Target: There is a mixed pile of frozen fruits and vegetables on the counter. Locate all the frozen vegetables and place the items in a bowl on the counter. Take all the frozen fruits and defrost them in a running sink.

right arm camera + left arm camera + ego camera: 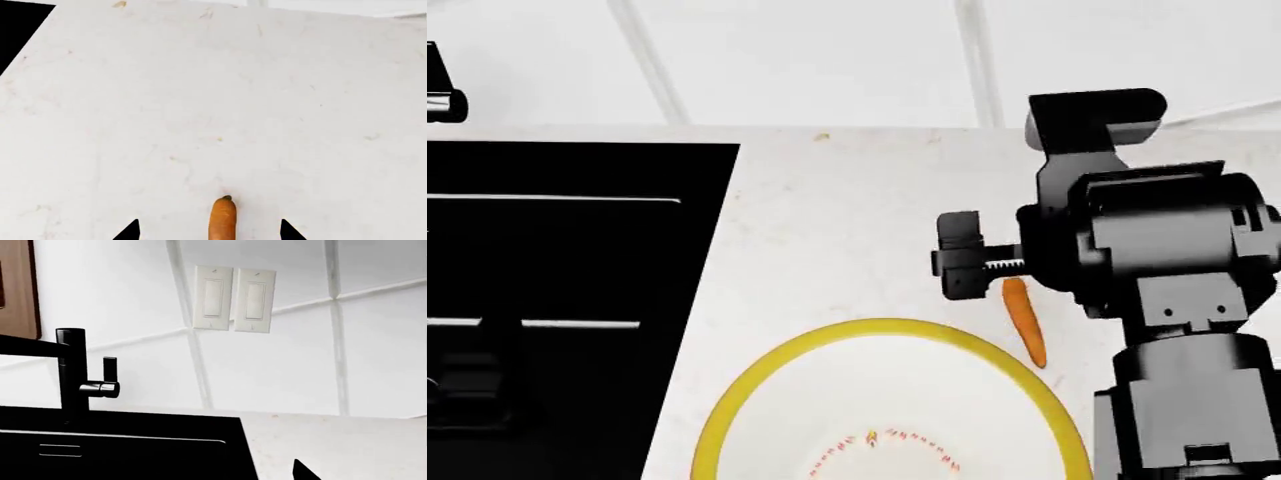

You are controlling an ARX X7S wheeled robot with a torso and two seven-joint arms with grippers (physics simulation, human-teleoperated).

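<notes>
Carrot [222, 219]: on counter [827, 230], between spread right gripper [209, 231] fingertips, ungrasped, at bowl's [777, 362] two o'clock. Bowl empty. Left gripper: state indiscernible.

Orange carrot [1022, 322] with dark tip. White bowl [777, 378], yellow rim, ring of small red-orange marks inside. White counter [827, 230], faint tan specks. Glossy black sink [561, 260], black tap [72, 371]. White tiled wall [287, 365], cream switches [235, 299].

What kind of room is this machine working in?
Most likely a kitchen. There is a black sink with a tall black tap set in a white counter, light switches on a tiled wall, and a carrot beside a bowl.
</notes>
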